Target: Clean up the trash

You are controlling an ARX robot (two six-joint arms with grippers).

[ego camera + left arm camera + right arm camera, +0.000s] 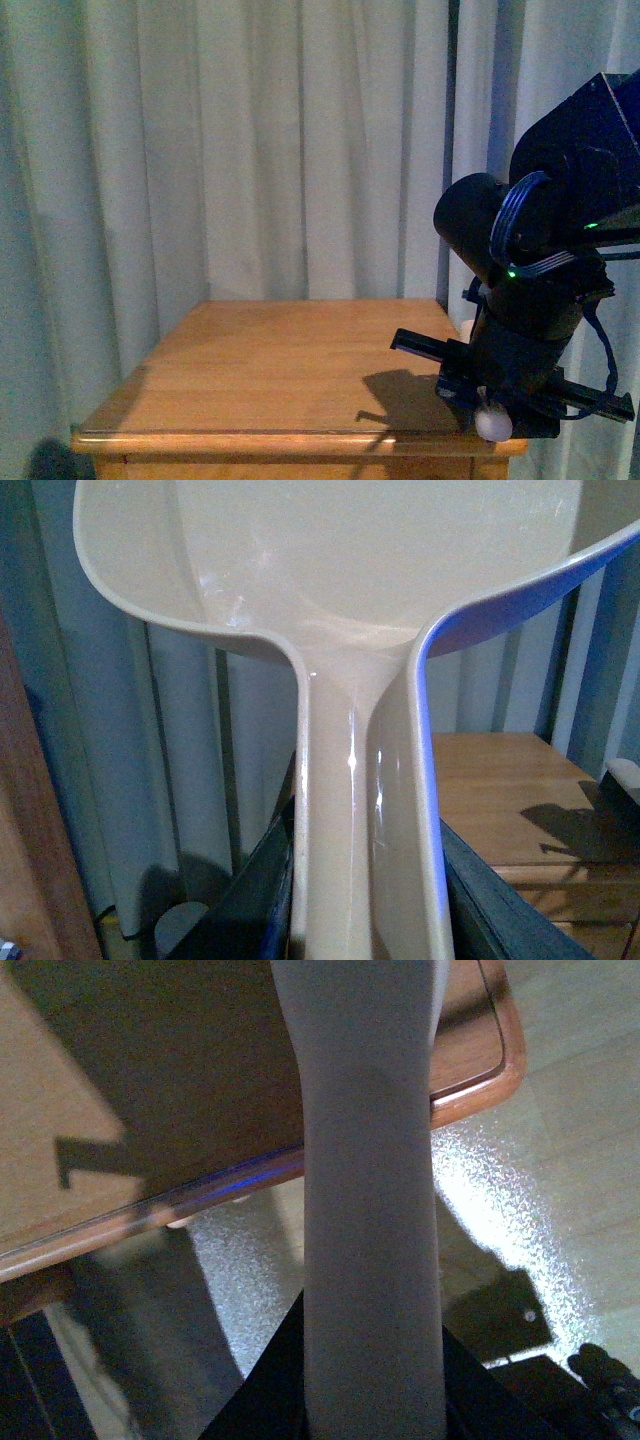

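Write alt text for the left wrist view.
A beige dustpan fills most of the picture, seen from along its handle, which the left arm's dark fingers clamp on both sides. Behind it hangs a pale curtain, and part of a wooden table with a dark shadow on it shows beyond.

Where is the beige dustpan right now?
In the left wrist view, the beige dustpan is gripped by its handle in the left fingers, scoop raised before the curtain, beside the wooden table; the front view does not show it.
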